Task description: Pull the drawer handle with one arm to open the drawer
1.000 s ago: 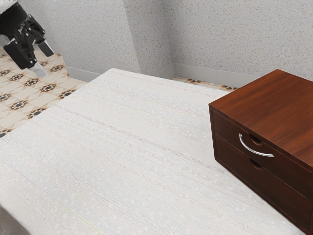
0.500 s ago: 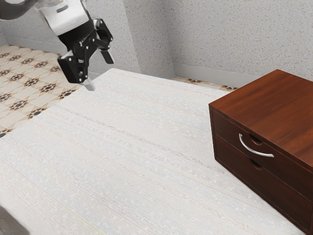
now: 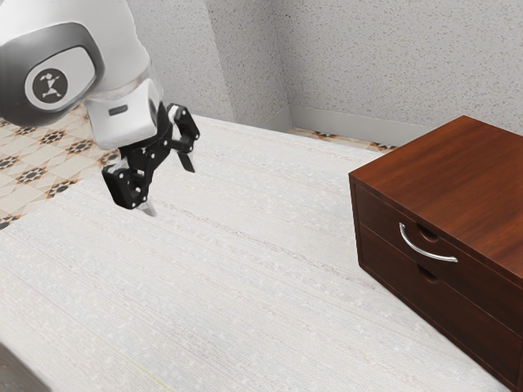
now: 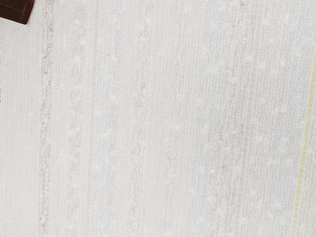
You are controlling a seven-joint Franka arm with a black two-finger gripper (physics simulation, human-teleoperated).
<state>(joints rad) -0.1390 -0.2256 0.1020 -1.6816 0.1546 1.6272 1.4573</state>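
In the upper left of the exterior view, our claw (image 3: 168,184) hangs just above the pale surface (image 3: 245,278), its 2 fingers spread apart and gripping nothing. At the frame's right edge, well apart from it, the dark wooden cabinet (image 3: 466,175) stands on the surface. The curved silver drawer handle (image 3: 425,249) sits on the upper drawer (image 3: 384,214), whose front lies flush with the one below. In the wrist view we look down on the surface (image 4: 173,123), with a cabinet corner (image 4: 15,10) showing.

Surface (image 3: 245,278): whitish, faint striped grain, broad. Bearing: one dark reddish-brown two-drawer cabinet (image 3: 458,180), upright at the exterior view's right side; curved silver handle (image 3: 425,248) on upper drawer
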